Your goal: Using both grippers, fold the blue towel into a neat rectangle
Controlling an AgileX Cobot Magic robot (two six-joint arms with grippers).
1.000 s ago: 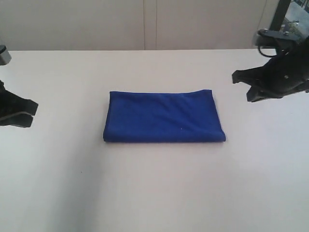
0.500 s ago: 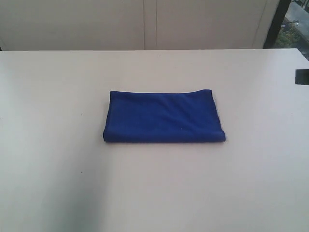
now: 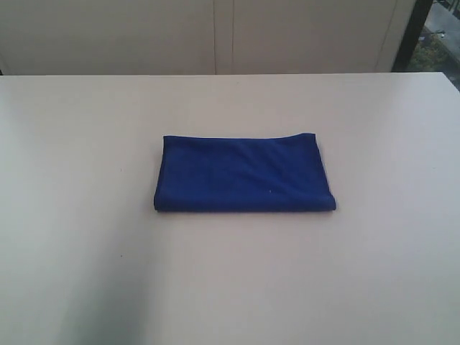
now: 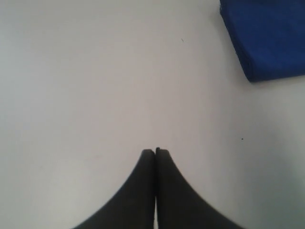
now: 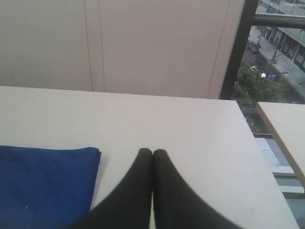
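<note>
A blue towel (image 3: 244,174) lies folded into a compact rectangle near the middle of a pale table (image 3: 86,273), with nothing else on the surface. Neither arm shows in the exterior view. Each wrist camera shows its own gripper pulled back over bare table: the left gripper (image 4: 156,151) has its black fingers pressed flat together with nothing between them, and the right gripper (image 5: 152,151) is closed and empty in the same way. Both are well apart from the cloth.

The fold looks finished, so the risk is undoing it. The far right corner has a slight raised lip where the layers do not quite line up, and soft cloth could relax and spring open there. A closed gripper sweeping back low across the table could also catch an edge and drag the stack askew.

A second ago both arms stood at the sides of the exterior view; now they are out of it. The towel has not shifted.
</note>
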